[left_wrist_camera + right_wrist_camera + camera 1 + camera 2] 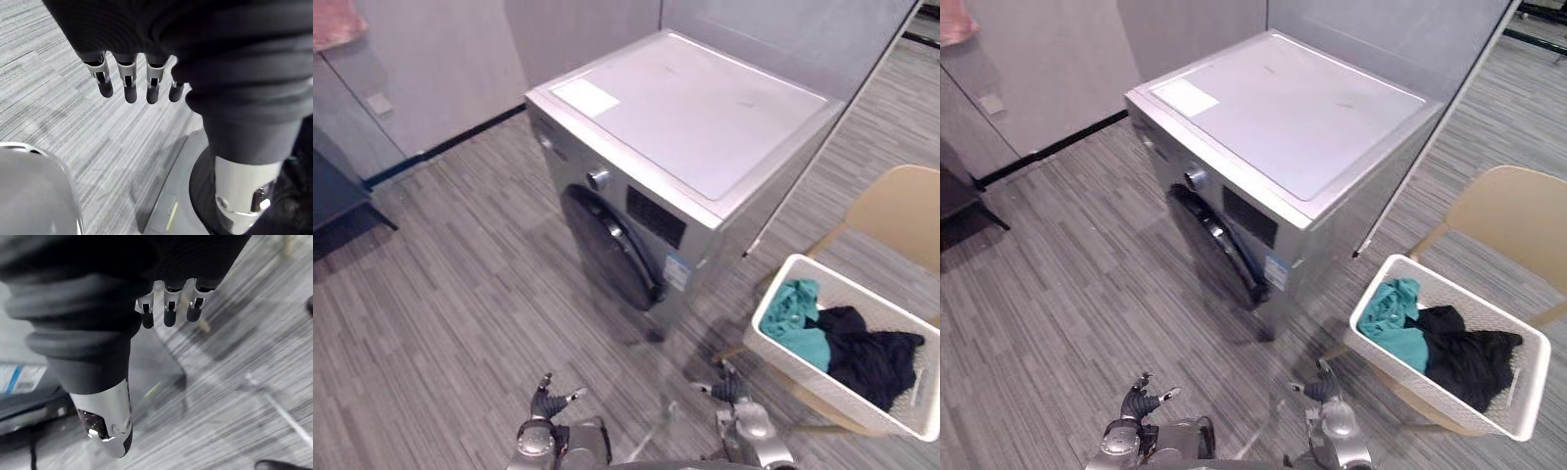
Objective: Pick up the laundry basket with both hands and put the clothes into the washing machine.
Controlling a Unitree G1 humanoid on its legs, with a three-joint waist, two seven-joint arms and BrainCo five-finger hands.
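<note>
Here, laundry basket (803, 377): 4 o'clock, on chair (901, 211), clothes (822, 338) inside.
Washing machine (695, 117): 12 o'clock.
Left hand (548, 399): 7 o'clock, fingers relaxed, empty.
Right hand (729, 390): 5 o'clock, fingers relaxed, empty.

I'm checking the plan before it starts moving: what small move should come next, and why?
Probably turn slightly to its left and reach its right hand toward the washing machine door. The left hand and right hand hang low with relaxed fingers, holding nothing, well apart from the basket. The basket sits on the chair with teal and black clothes inside.
</note>
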